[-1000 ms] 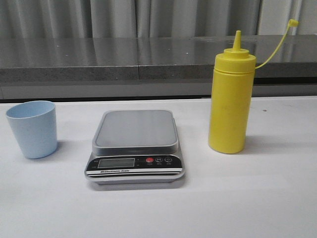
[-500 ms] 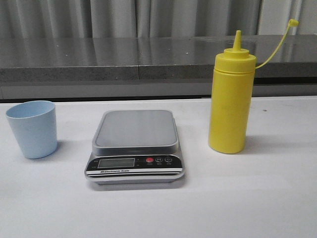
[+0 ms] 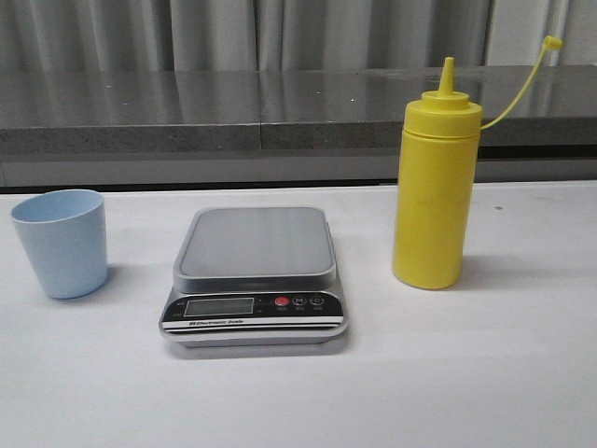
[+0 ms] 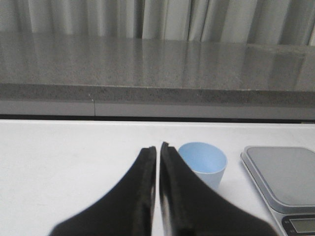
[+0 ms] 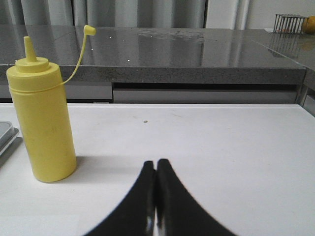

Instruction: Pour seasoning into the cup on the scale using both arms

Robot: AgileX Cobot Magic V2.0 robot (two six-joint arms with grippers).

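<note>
On the white table (image 3: 522, 373) we saw the scale (image 3: 255, 275) between the blue cup (image 3: 61, 243) and the upright seasoning bottle (image 3: 434, 187); our left gripper (image 4: 158, 150) and right gripper (image 5: 156, 164) were pressed closed, empty.

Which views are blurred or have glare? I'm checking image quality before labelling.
Front view: sharp, with soft shadows beside the cup and bottle. Left wrist view: left gripper is blurred. Right wrist view: right gripper slightly soft; the counter shows reflections.
</note>
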